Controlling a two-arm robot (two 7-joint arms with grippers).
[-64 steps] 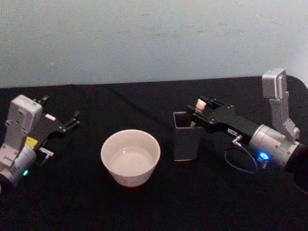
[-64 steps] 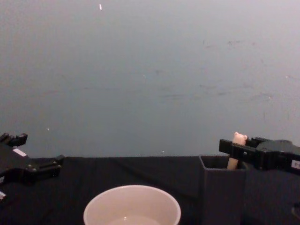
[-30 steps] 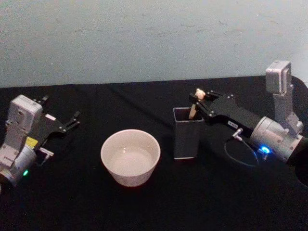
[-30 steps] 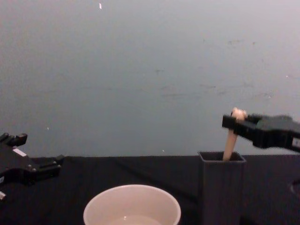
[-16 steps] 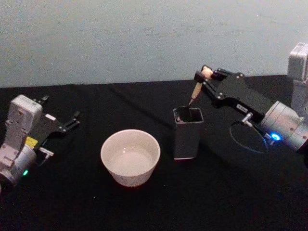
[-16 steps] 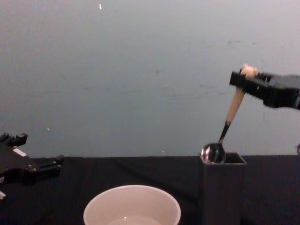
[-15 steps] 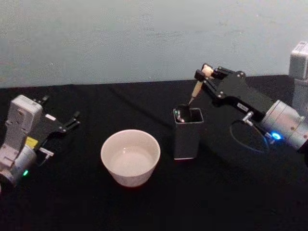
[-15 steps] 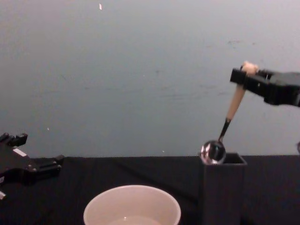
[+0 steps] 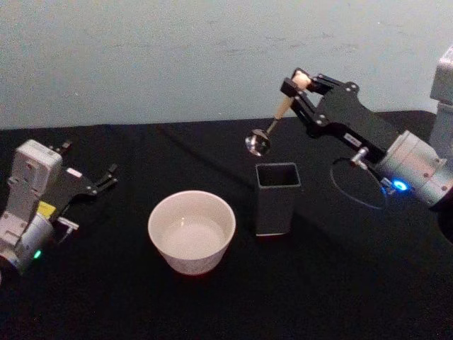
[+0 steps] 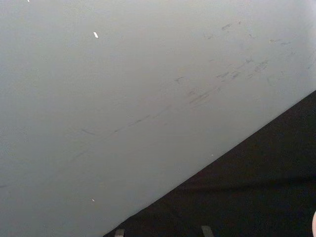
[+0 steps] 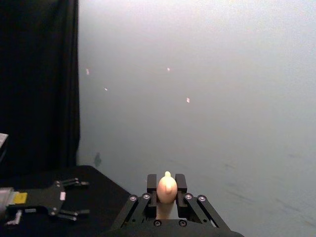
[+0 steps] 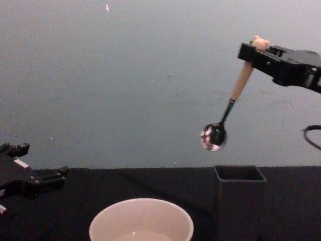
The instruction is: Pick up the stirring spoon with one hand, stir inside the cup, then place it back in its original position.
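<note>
Fingers of the right gripper (image 9: 296, 86) were clamped on the handle top of the spoon (image 9: 276, 119); the left gripper (image 9: 90, 159) sat idle, fingers apart, far left. The cup (image 9: 191, 258) stood left of the holder (image 9: 276, 205). The spoon hung clear above the holder. Advised: carry it left, lower the bowl inside the rim.

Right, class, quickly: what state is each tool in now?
Left tool: open, empty, parked at the table's left.
Right tool: shut on the spoon, held in the air.
</note>
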